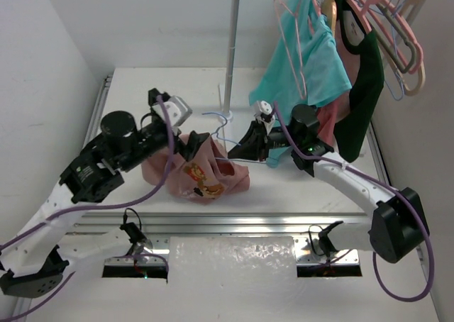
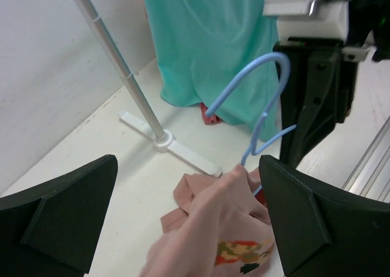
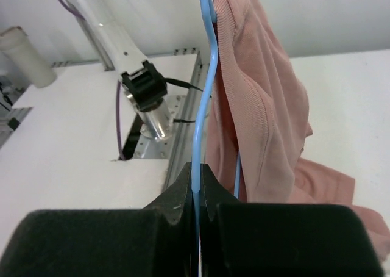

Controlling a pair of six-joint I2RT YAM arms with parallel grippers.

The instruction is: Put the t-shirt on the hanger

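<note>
The dusty pink t-shirt (image 1: 201, 171) lies bunched on the white table, its upper part lifted and draped over the light blue wire hanger (image 1: 221, 123). The hanger's hook (image 2: 263, 85) sticks out above the pink fabric (image 2: 222, 219). My right gripper (image 1: 242, 147) is shut on the hanger's wire (image 3: 197, 167), and the t-shirt (image 3: 259, 106) hangs just left of that wire. My left gripper (image 1: 191, 147) stands wide open on either side of the raised cloth, and its fingers (image 2: 64, 216) do not press on it.
A clothes rack stands at the back, its pole (image 1: 230, 45) rising from a white foot (image 2: 177, 150). A teal shirt (image 1: 305, 59), a dark green garment (image 1: 365, 88) and pink hangers (image 1: 397, 31) hang from it close behind my right arm.
</note>
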